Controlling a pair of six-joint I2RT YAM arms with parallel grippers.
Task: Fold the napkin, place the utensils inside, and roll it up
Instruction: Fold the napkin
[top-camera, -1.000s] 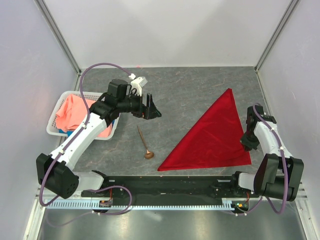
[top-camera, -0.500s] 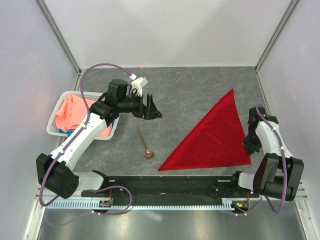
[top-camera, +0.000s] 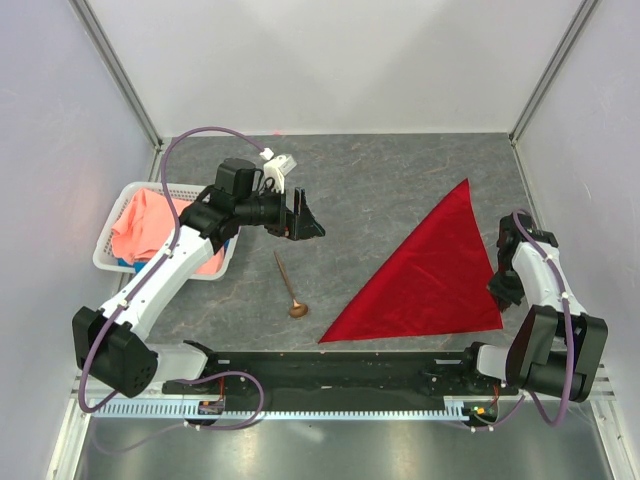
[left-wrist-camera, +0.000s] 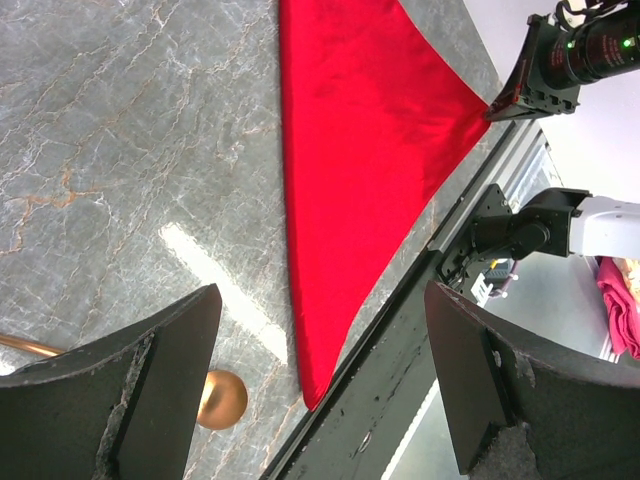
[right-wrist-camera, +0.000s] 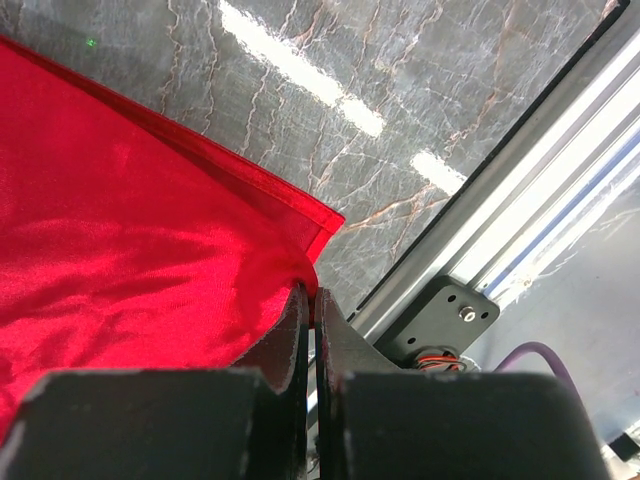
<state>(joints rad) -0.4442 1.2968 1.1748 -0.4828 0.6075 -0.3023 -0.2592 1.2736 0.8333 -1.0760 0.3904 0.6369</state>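
Observation:
The deep red napkin (top-camera: 430, 270) lies folded into a triangle on the right half of the table. My right gripper (top-camera: 500, 292) is shut on its near right corner, low at the table; in the right wrist view the jaws (right-wrist-camera: 310, 295) pinch the red cloth (right-wrist-camera: 130, 230) just behind its hemmed corner. The copper spoon (top-camera: 288, 285) lies left of the napkin, bowl toward me, apart from the cloth. My left gripper (top-camera: 305, 222) is open and empty, hovering above and behind the spoon. The left wrist view shows the spoon bowl (left-wrist-camera: 222, 398) and the napkin (left-wrist-camera: 350, 130) below the open jaws (left-wrist-camera: 322, 300).
A white basket (top-camera: 105, 262) at the left edge holds a salmon-pink cloth (top-camera: 150, 225) and a blue one (top-camera: 125, 262). White walls enclose the table on three sides. The black rail with the arm bases (top-camera: 330, 365) runs along the near edge.
My right gripper has drawn the napkin's corner slightly to the right, and the whole triangle has shifted with it. The left arm and the spoon have not moved.

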